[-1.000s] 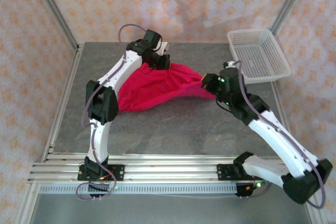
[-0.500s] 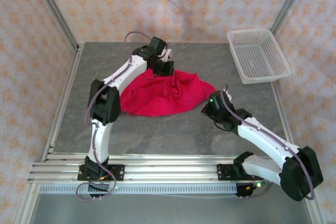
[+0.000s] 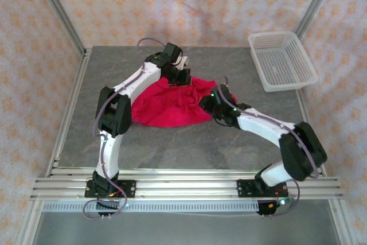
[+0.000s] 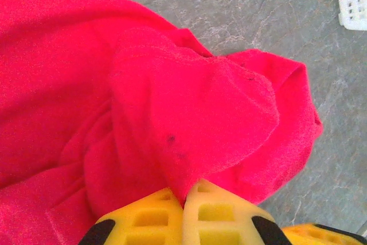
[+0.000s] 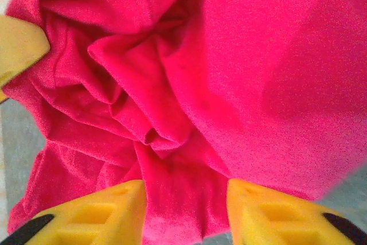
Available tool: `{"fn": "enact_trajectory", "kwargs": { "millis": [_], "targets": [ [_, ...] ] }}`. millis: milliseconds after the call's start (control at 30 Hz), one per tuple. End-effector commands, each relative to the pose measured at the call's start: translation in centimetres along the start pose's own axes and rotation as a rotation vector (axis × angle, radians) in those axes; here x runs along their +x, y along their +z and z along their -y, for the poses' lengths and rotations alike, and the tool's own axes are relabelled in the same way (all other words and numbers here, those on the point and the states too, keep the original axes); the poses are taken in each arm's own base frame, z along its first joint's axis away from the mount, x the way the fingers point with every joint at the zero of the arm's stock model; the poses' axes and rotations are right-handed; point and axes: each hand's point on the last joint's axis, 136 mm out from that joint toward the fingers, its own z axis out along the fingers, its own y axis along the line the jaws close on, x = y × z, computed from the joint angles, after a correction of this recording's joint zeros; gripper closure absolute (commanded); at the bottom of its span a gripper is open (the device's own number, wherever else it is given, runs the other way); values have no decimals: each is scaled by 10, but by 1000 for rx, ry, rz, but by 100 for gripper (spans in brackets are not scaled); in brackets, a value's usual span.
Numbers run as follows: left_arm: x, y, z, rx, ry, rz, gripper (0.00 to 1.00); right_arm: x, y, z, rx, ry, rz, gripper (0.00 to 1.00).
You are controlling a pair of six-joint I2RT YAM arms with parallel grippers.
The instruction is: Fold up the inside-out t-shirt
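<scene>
top external view: a grey table bears the inside-out t-shirt, a crumpled red heap near its middle. left wrist view: the left gripper pinches a fold tight. right wrist view: the right gripper stands parted, straddling bunched cloth.

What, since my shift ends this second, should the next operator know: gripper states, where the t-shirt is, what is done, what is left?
Left gripper: shut, pinching a fold of the inside-out t-shirt at its far edge.
Right gripper: jaws apart at the shirt's right side, with cloth lying between the fingers but apparently not clamped.
T-shirt: a bunched, wrinkled heap in the middle of the table.
Done: no clean fold visible.
Left: spread it flat, then fold it.
</scene>
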Motion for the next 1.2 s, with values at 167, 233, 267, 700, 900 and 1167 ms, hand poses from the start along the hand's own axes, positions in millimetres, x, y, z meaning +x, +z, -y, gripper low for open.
{"fn": "enact_trajectory", "kwargs": {
  "millis": [167, 233, 267, 700, 900, 1167],
  "targets": [
    [-14, -40, 16, 33, 13, 76, 100, -24, 68, -32, 2, 52, 31, 58],
    [-16, -45, 13, 34, 4, 86, 100, -27, 76, -32, 18, 88, 18, 91],
    [-19, -50, 10, 31, -2, 96, 100, -28, 73, -36, 13, 92, 9, 100],
    [-42, -57, -7, 56, -103, 180, 100, -37, -88, 49, 107, 13, 194, 100],
    [-9, -3, 9, 74, -94, 97, 100, 6, -62, 106, 157, 86, 111, 100],
    [12, 22, 18, 78, -87, 54, 100, 22, -61, 117, 197, 88, 53, 90]
  ]
}}
